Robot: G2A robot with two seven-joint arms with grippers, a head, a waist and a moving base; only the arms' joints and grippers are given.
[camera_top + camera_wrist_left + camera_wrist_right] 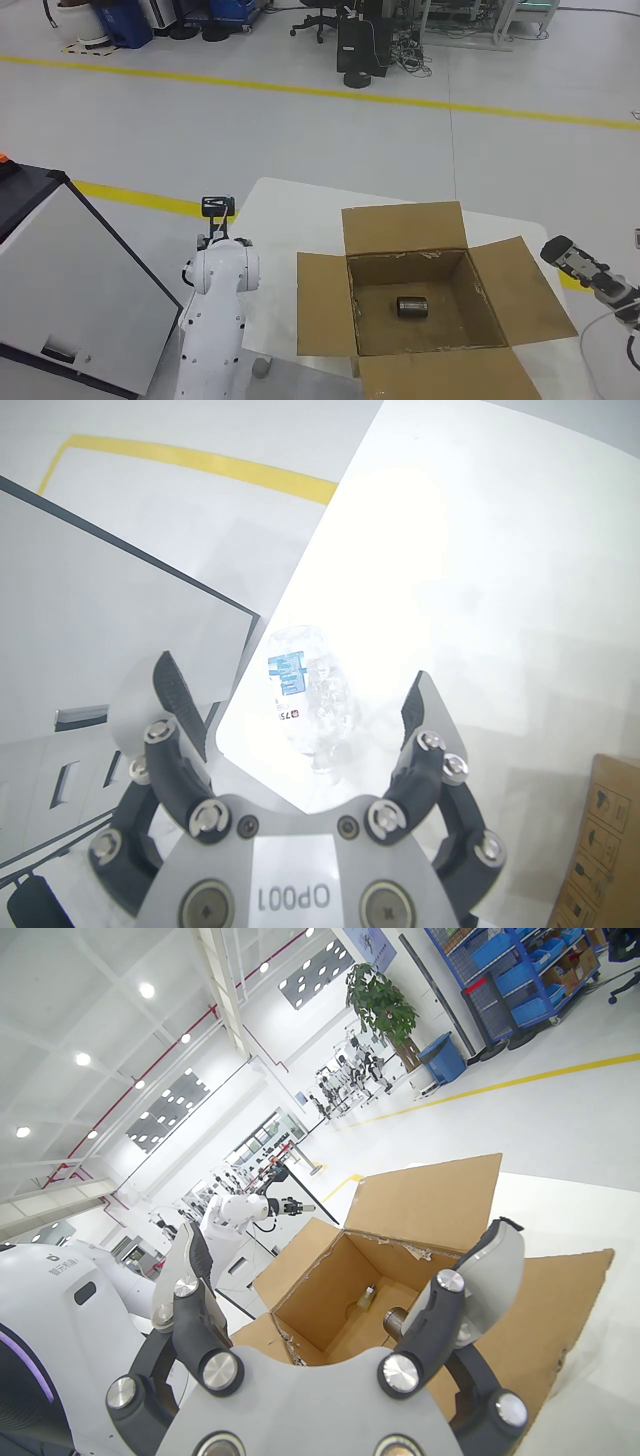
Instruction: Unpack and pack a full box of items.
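Note:
An open cardboard box (525, 290) stands on the white table (290, 215) with its four flaps spread. On its floor lies a dark can (412, 307), whose end also shows in the right wrist view (395, 1320), beside a small pale bottle (366, 1298). A clear plastic water bottle (310, 705) lies near the table's near-left corner. My left gripper (292, 695) hangs open high above it, holding nothing. My right gripper (350, 1248) is open and empty, raised beyond the box's right flap (572, 258).
A grey cabinet (60, 270) with a dark rim stands close to the table's left side. The box's side wall (605, 840) is to the right of the bottle. Bare tabletop lies between the left arm (215, 300) and the box.

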